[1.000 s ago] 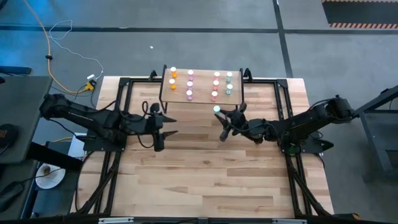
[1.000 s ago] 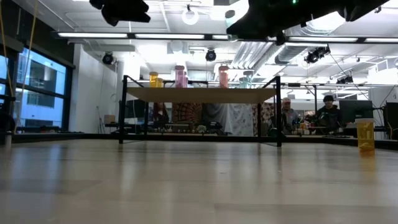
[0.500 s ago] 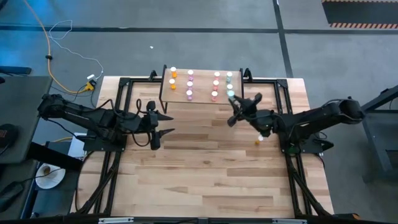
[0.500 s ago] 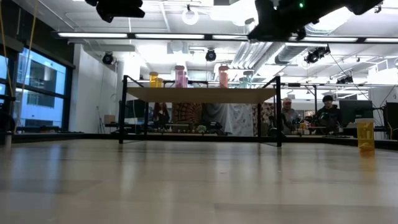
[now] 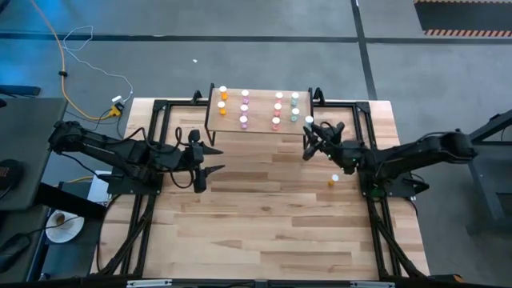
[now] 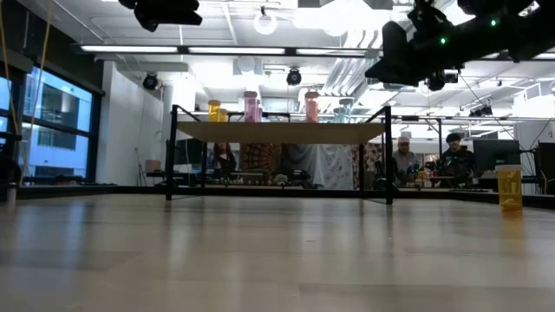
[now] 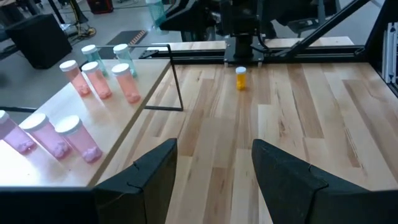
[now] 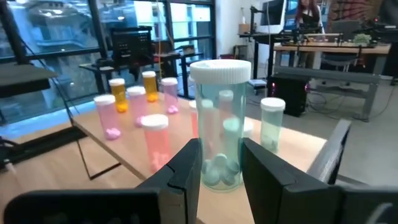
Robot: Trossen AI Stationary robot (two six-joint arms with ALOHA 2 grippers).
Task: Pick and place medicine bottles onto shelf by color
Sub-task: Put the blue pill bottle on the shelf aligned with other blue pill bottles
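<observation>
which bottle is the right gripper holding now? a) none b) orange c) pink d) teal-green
d, the right wrist view shows the right gripper clamped on a teal-green bottle with a white cap, near the shelf.

Light wooden bench [image 5: 264, 224] with plank grain, framed by black metal rails. Beneath and around it, grey concrete floor [image 5: 264, 20] crossed by dark seams. Yellow cable [image 5: 62, 60] trailing over the floor past the bench's far left corner, a thin white wire looped beside it. Beyond the bench, in the low view, ceiling strip lights [image 6: 199, 48], tall windows [image 6: 56, 121] at left, and two people [image 6: 455, 156] seated at desks with monitors at right.
</observation>
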